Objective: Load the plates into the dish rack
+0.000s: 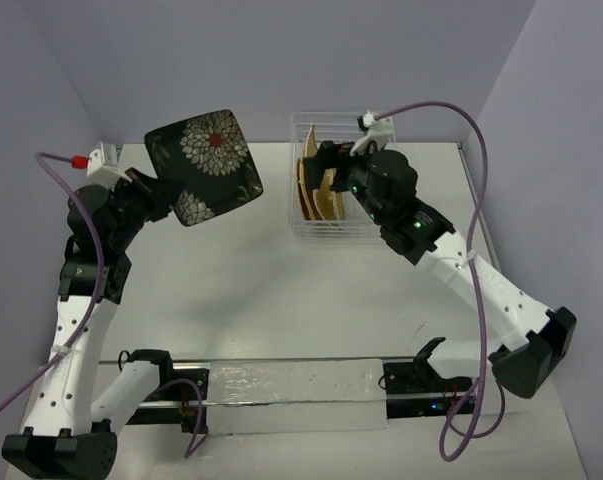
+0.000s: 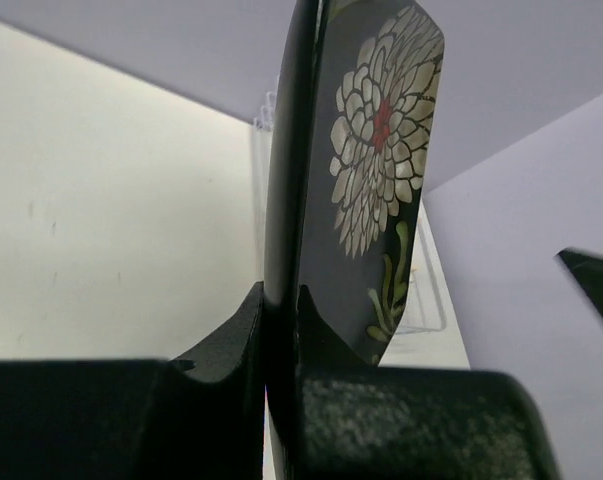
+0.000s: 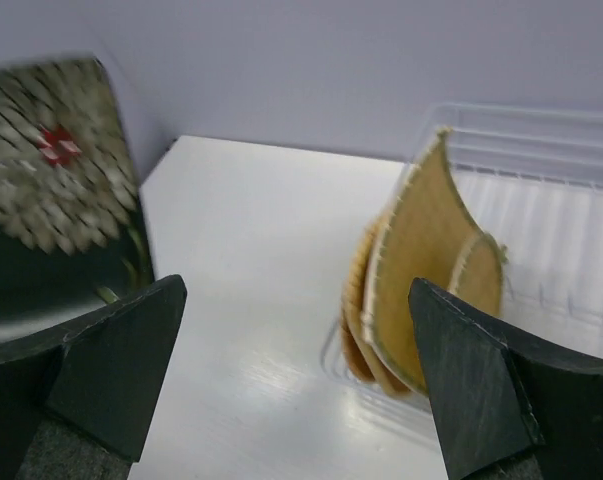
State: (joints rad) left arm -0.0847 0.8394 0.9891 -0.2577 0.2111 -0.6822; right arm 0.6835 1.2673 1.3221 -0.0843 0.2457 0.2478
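Note:
My left gripper [image 1: 164, 192] is shut on the left edge of the black floral plate [image 1: 207, 160] and holds it up in the air, tilted, left of the dish rack [image 1: 311, 120]. In the left wrist view the plate [image 2: 381, 150] stands edge-on, pinched between the fingers [image 2: 231, 330]. Several woven plates [image 1: 316, 185] stand on edge in the rack's left part. My right gripper [image 1: 328, 158] is open and empty, hovering over the rack beside those plates. In the right wrist view the woven plates [image 3: 421, 270] sit in the rack [image 3: 551, 200], and the black plate [image 3: 51, 200] shows blurred at the left.
The rack stands at the back of the white table [image 1: 281, 290], close to the rear wall. A clear strip on a black rail [image 1: 281, 385] runs along the near edge. Purple cables [image 1: 476, 150] arc over both arms.

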